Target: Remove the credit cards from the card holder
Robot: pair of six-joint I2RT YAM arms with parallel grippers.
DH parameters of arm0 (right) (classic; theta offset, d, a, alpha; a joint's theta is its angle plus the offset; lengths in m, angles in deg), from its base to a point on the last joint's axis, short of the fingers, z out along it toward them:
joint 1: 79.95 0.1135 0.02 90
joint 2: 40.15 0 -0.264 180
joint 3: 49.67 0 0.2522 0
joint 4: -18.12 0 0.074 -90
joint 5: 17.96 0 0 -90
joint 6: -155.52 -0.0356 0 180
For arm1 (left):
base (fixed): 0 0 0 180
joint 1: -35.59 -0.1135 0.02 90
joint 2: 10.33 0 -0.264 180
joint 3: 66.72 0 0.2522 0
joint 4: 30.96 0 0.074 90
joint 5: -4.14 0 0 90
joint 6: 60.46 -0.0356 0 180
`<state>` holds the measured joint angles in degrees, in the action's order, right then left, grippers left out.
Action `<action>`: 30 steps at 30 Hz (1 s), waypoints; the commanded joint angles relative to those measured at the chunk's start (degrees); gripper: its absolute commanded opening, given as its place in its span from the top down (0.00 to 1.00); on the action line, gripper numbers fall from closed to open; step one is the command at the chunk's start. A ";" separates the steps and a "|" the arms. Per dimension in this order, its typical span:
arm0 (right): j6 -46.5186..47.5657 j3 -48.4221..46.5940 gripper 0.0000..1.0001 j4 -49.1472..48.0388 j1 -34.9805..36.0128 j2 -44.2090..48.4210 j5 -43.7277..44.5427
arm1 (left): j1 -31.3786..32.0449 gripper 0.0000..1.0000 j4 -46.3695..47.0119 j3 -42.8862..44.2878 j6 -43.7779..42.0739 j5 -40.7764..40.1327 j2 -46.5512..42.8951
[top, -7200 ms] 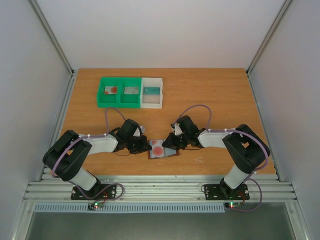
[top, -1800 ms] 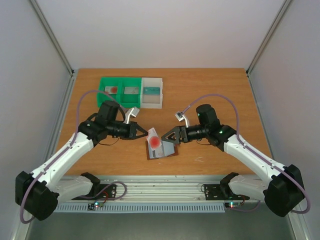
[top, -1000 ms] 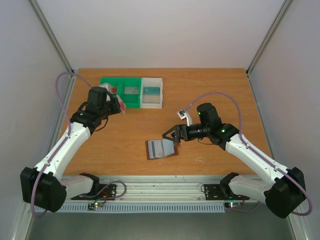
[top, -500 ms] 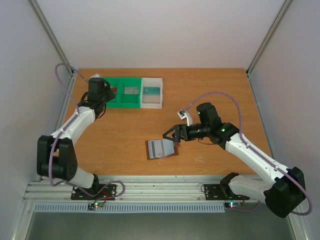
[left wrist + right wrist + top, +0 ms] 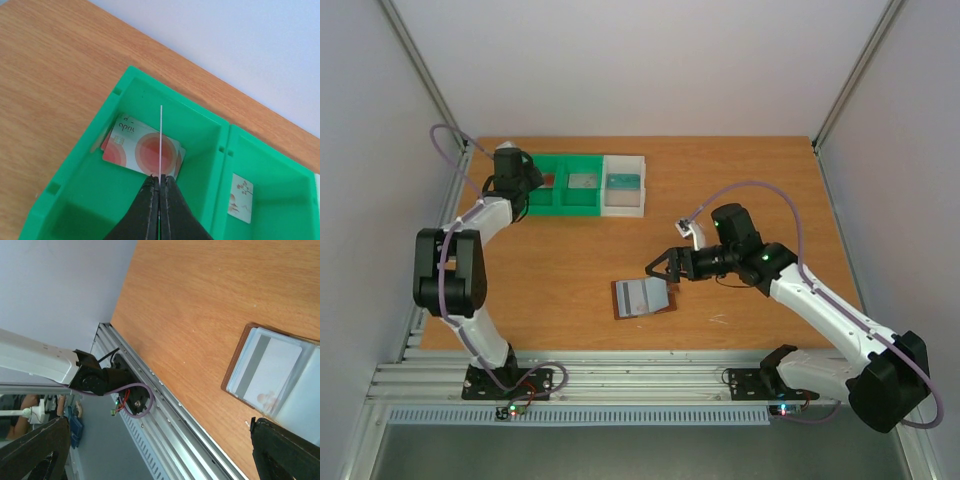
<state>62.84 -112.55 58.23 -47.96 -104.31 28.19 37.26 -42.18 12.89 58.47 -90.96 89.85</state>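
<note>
Green bin [image 5: 196, 119], end compartment: left claw [image 5: 160, 181] clamped on a card [image 5: 161, 137] held edge-on above a red-spotted card [image 5: 137, 150] lying inside. Right claw [image 5: 659, 266] spread wide well above and beside open brown wallet [image 5: 642, 298]; pale card [image 5: 274, 371] inside.

Wooden table [image 5: 760, 180] in front of me carrying green bins [image 5: 570, 209], white bin [image 5: 623, 209] at back, open card holder [image 5: 618, 300] lying nearer.

Robot lab test cell, white walls [image 5: 650, 60] across the top, aluminium rail [image 5: 640, 382] along the bottom edge, left arm [image 5: 446, 272] and right arm [image 5: 820, 300] bolted there.
</note>
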 commanded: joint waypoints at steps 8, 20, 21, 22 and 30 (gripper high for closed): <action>-0.63 -2.01 0.02 -1.61 0.17 -2.75 1.29 | -0.97 1.00 9.00 7.04 -0.95 4.42 8.83; 0.87 -3.24 0.02 0.54 0.11 -3.99 2.99 | -0.97 0.98 5.86 11.96 -2.10 6.56 14.92; 0.96 -3.25 0.01 0.59 0.15 -3.97 2.99 | -0.97 0.98 5.67 12.19 -2.60 6.41 15.21; 0.92 -3.18 0.02 0.55 0.17 -3.96 3.06 | -0.97 0.98 5.52 12.28 -2.90 6.12 15.48; 1.72 -3.78 0.02 1.60 0.15 -4.27 3.99 | -0.97 0.96 2.16 13.68 -4.33 5.77 17.01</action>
<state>63.24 -114.36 58.71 -47.96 -108.14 31.20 36.34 -39.56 24.34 55.89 -84.84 105.21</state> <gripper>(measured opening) 0.985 0.034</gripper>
